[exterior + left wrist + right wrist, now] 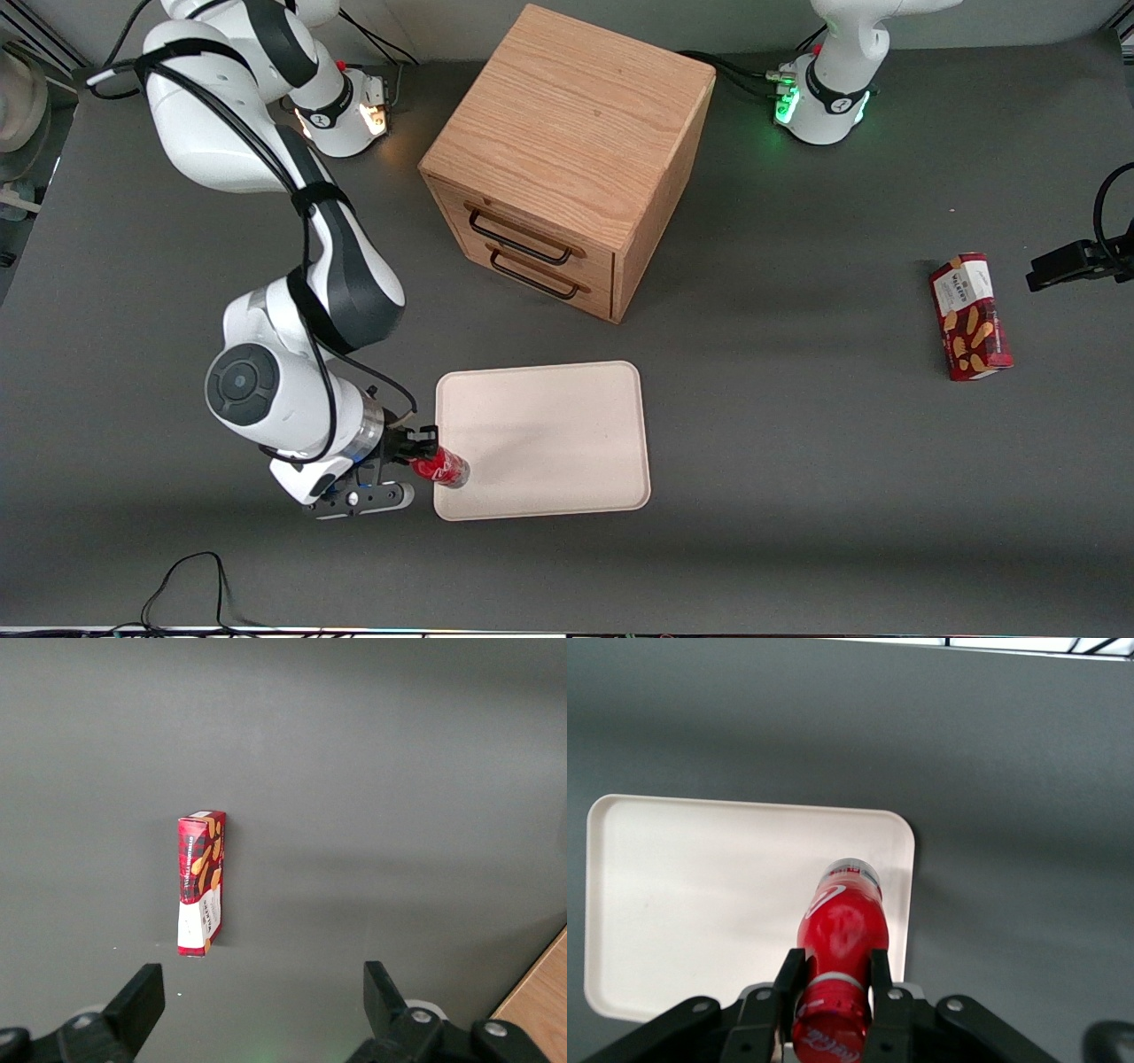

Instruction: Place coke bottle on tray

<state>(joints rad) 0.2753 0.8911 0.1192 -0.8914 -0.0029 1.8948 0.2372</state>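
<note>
The coke bottle [441, 466], small and red with a red cap, is held by its neck in my right gripper [413, 448]. It hangs tilted over the corner of the cream tray [549, 443] that is nearest the working arm and the front camera. In the right wrist view the bottle [842, 935] sits between the black fingers [787, 979], base pointing out over the tray [700, 904] close to its rim. The gripper [833, 985] is shut on the bottle just below the cap. I cannot tell whether the base touches the tray.
A wooden two-drawer cabinet [567, 159] stands farther from the front camera than the tray. A red snack box [970, 316] lies toward the parked arm's end of the table; it also shows in the left wrist view [201, 881]. A black cable [190, 576] lies near the front edge.
</note>
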